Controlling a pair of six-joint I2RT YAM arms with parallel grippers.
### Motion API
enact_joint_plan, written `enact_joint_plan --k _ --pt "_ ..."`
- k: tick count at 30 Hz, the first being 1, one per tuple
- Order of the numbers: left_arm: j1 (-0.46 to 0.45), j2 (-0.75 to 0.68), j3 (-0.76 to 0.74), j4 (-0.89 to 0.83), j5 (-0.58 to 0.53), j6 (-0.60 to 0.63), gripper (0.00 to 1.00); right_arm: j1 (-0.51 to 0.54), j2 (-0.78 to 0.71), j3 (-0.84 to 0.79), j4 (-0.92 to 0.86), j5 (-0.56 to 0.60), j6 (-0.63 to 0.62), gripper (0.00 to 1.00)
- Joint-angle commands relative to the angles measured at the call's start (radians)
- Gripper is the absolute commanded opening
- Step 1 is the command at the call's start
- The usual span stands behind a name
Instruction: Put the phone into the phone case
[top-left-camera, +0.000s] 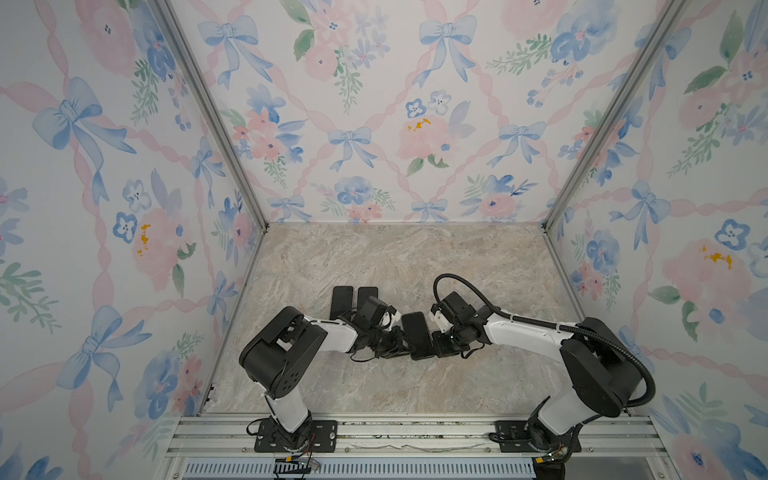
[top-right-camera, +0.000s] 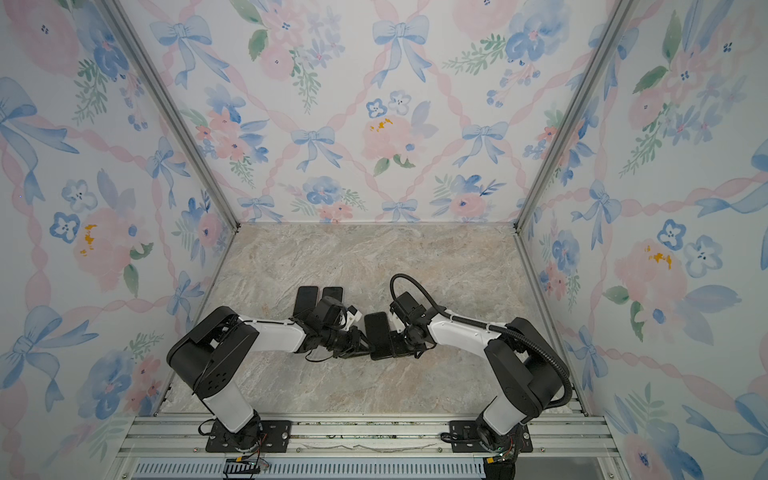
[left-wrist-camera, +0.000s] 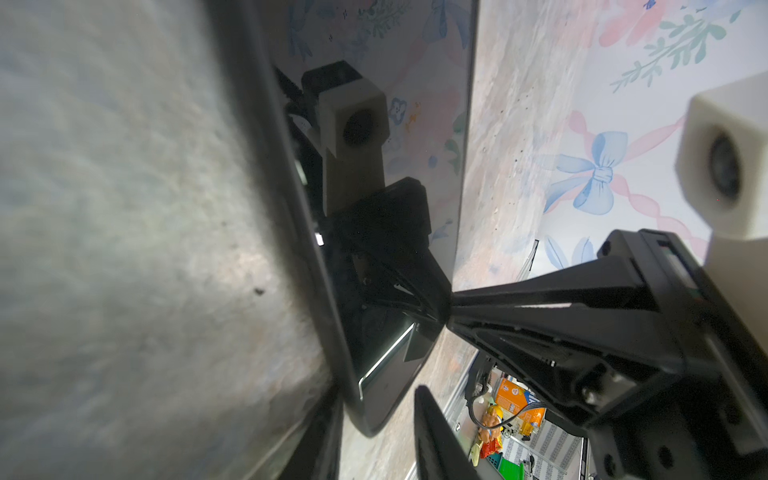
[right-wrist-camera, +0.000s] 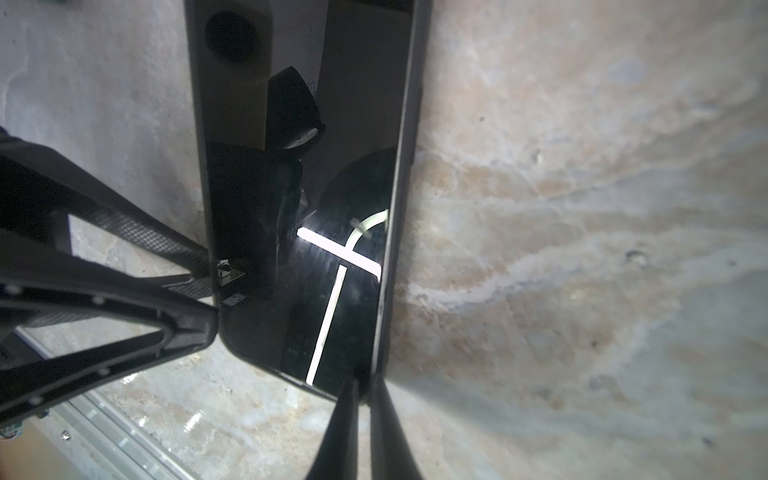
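Observation:
The phone (top-left-camera: 417, 334) (top-right-camera: 377, 332) is a black slab with a glossy screen (right-wrist-camera: 340, 291), lying mid-table between both arms. A dark grey phone case rim (right-wrist-camera: 392, 249) (left-wrist-camera: 286, 232) runs round it. My right gripper (right-wrist-camera: 365, 386) (top-left-camera: 434, 345) has its fingers almost together, pinching the rim at one corner. On the opposite side my left gripper (left-wrist-camera: 374, 399) (top-left-camera: 404, 348) stands part open. The phone's near corner lies between its fingers, and a strip of table shows beside one finger (left-wrist-camera: 432, 432). In the top views the phone's underside is hidden.
Two more flat black slabs (top-left-camera: 341, 300) (top-left-camera: 367, 294) lie side by side behind my left wrist. Flowered walls close in the marble table (top-left-camera: 415, 257) on three sides. An aluminium rail (top-left-camera: 415, 432) with both arm bases runs along the front.

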Motion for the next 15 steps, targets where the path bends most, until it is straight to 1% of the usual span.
enact_joint_plan --k 1,4,6,8,15 --pt "0.007 -0.019 -0.031 -0.102 -0.049 0.026 0.32 0.024 -0.040 0.010 -0.038 0.073 -0.025 0.18" --pt "0.023 -0.054 -0.045 -0.144 -0.065 0.040 0.32 0.011 -0.065 0.008 -0.037 0.075 -0.018 0.25" --pt "0.026 -0.076 -0.057 -0.144 -0.061 0.039 0.35 -0.001 -0.060 0.006 -0.027 0.068 -0.017 0.29" --pt "0.025 -0.089 -0.061 -0.144 -0.055 0.037 0.38 -0.013 -0.049 0.002 -0.012 0.047 -0.014 0.32" --pt "0.016 -0.093 -0.057 -0.127 -0.031 0.024 0.43 -0.037 0.000 -0.013 0.040 -0.011 -0.006 0.40"
